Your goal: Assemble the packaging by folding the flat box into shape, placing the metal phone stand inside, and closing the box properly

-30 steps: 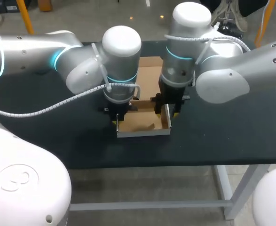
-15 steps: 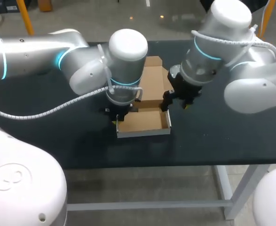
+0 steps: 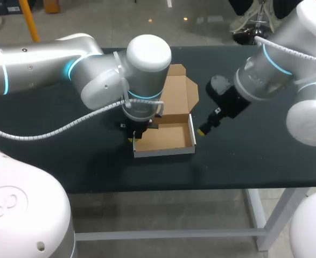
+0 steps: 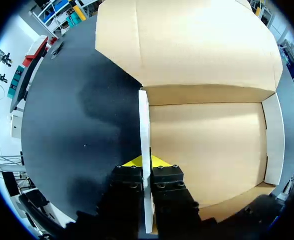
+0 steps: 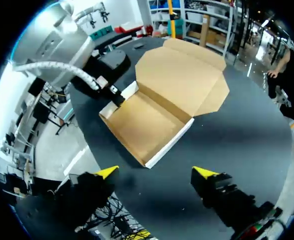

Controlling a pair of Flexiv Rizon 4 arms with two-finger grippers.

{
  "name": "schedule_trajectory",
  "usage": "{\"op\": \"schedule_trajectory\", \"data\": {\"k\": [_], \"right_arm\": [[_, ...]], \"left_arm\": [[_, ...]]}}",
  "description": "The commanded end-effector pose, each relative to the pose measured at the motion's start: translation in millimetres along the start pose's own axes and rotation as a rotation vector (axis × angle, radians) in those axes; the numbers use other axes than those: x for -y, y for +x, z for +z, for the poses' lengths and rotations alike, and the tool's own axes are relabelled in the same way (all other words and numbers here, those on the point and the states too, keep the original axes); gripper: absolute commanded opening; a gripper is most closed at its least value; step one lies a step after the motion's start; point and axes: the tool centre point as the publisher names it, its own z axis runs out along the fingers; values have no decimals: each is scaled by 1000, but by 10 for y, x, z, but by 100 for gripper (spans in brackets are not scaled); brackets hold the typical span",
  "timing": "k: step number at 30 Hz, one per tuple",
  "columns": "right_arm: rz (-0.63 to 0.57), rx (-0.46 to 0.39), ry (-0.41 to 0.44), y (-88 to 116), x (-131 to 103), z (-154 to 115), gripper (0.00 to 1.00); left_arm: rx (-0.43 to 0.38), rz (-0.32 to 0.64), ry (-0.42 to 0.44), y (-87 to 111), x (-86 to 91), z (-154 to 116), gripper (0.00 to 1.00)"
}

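Head view: one box [image 3: 166, 138] stands on the table [image 3: 244, 156], walls erected, lid [image 3: 179, 94] open behind it, tray empty. Folding appears largely done; loading the phone stand and closing remain. No stand shows in any view.

Left wrist view: the left gripper [image 4: 145, 162] pinches the box's left wall [image 4: 143, 120] from both sides.

Right wrist view: the right gripper [image 5: 156, 172], spread and empty, hangs near the box. Two grippers total.

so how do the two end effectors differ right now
The left end effector is shut on the box's side wall; the right end effector is open and holds nothing. The left is down at that wall; the right hangs well clear of it. Both have yellow tips.
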Motion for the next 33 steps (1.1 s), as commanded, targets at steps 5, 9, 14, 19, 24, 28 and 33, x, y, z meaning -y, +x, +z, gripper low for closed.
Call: {"op": "schedule_trajectory", "data": {"k": [5,9,14,19,24,28,33], "right_arm": [[-127,-83,-87,33,189,-293,100],[-145,-70,-84,53,204,-323,100],[-170,-64,-80,86,213,-325,100],[-204,-63,-81,108,237,-332,100],[-209,-59,-83,113,255,-347,100],[-206,-56,-80,111,259,-345,100],[-201,-58,-71,105,249,-317,100]], "left_arm": [[46,38,15,-10,-26,29,0],[95,55,15,-25,-29,41,0],[162,72,18,-39,-26,89,0],[208,72,19,-50,-4,142,0],[230,57,31,-74,21,156,0],[187,32,35,-98,15,115,0],[122,8,25,-126,-7,94,0]]}}
